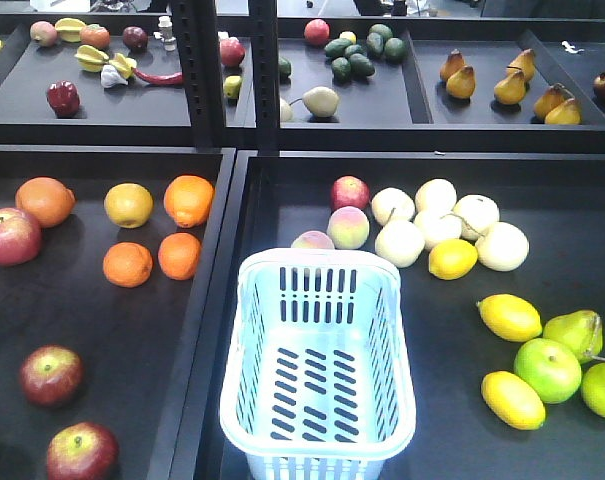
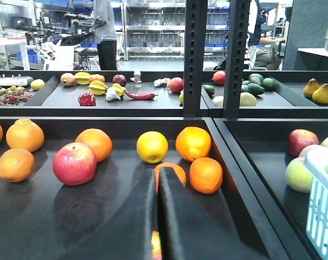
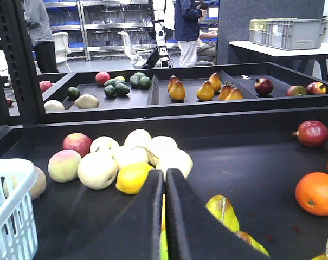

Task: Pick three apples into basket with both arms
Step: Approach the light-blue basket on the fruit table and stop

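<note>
Three dark red apples lie in the left tray in the front view: one at the far left [image 1: 9,236], two near the front [image 1: 50,374] [image 1: 81,452]. The pale blue-white basket [image 1: 317,365] stands empty in the right tray, against the divider. No arm shows in the front view. My left gripper [image 2: 158,172] is shut and empty, low over the left tray; a red apple [image 2: 75,163] lies to its left and the basket's edge [image 2: 323,200] shows at the right. My right gripper [image 3: 165,173] is shut and empty over the right tray, with the basket's corner [image 3: 9,216] at the left.
Several oranges [image 1: 188,200] lie in the left tray, some just beyond the left gripper [image 2: 205,174]. Pale round fruits [image 1: 437,225], lemons [image 1: 509,317] and green apples [image 1: 547,369] fill the right tray. A raised divider [image 1: 207,300] separates the trays. Black posts [image 1: 227,70] front the back shelf.
</note>
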{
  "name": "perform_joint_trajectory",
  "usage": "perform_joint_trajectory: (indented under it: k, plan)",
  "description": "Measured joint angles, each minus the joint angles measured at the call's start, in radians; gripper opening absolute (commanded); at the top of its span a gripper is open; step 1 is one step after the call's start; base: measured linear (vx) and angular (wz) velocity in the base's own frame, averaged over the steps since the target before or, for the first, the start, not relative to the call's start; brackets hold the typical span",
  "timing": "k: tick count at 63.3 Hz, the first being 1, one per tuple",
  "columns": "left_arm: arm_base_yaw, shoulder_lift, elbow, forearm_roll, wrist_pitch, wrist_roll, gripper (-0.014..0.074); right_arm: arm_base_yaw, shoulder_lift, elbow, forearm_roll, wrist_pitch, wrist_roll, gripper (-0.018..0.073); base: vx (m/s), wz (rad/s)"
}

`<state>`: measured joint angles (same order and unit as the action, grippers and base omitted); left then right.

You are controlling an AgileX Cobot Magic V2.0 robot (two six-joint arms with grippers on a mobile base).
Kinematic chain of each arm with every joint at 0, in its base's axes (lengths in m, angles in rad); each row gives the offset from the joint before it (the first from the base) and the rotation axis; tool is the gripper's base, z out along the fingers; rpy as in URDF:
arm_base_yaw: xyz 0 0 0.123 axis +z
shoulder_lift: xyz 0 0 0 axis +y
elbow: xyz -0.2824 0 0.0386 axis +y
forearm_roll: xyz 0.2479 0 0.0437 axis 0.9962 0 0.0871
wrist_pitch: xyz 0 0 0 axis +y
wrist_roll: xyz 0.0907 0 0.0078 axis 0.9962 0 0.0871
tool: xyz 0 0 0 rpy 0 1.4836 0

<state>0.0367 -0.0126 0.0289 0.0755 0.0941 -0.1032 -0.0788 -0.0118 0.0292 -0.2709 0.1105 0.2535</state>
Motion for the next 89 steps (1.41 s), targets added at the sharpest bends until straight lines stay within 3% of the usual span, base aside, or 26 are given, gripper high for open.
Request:
perform_joint_trajectory:
  k: [79,84,89]
  plan:
    - [0.0,0.0,0.0,-0.001,-0.002,-0.002,-0.0006,0.0,0.0,0.0,0.0,0.0,0.0,-0.0005,0.01,0.0]
    - [0.0,0.0,0.0,-0.035,-0.027,-0.027,-0.0006,0.0,0.0,0.0,0.0,0.0,0.0,-0.0005,0.0,0.0]
    - [0.0,0.0,0.0,-0.125,-0.051,-0.108,-0.0006,0.0,0.0,0.0,0.0,0.0,0.0,-0.0005,0.0,0.0]
